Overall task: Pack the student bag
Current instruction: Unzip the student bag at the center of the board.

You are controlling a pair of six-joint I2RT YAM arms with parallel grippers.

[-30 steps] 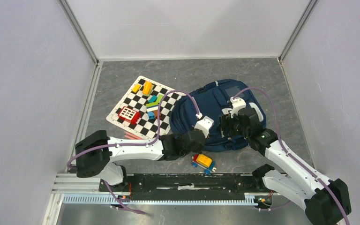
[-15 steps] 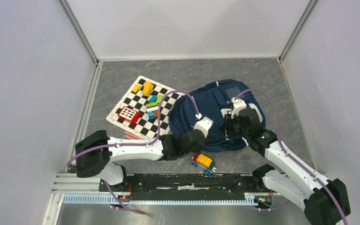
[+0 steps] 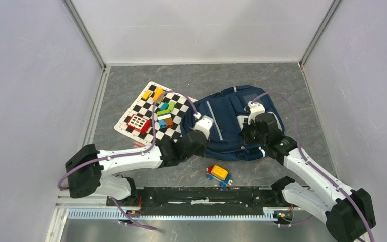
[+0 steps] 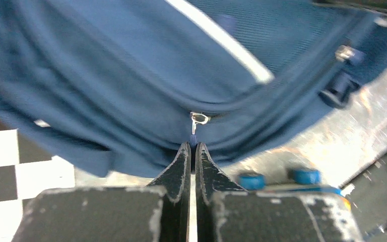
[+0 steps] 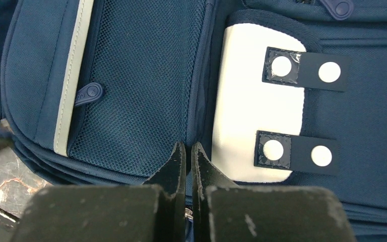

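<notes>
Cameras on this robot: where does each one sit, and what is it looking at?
Top external: above and behind the robot, looking down at the table; shows the left arm, right arm, student bag, chequered board and toy car.
Left wrist: on the left arm, looking along the shut left gripper, which pinches the bag's zip pull.
Right wrist: on the right arm, looking along the shut right gripper at the bag's white patch.
Shared: top and left wrist views both show bag, board and toy car.
</notes>
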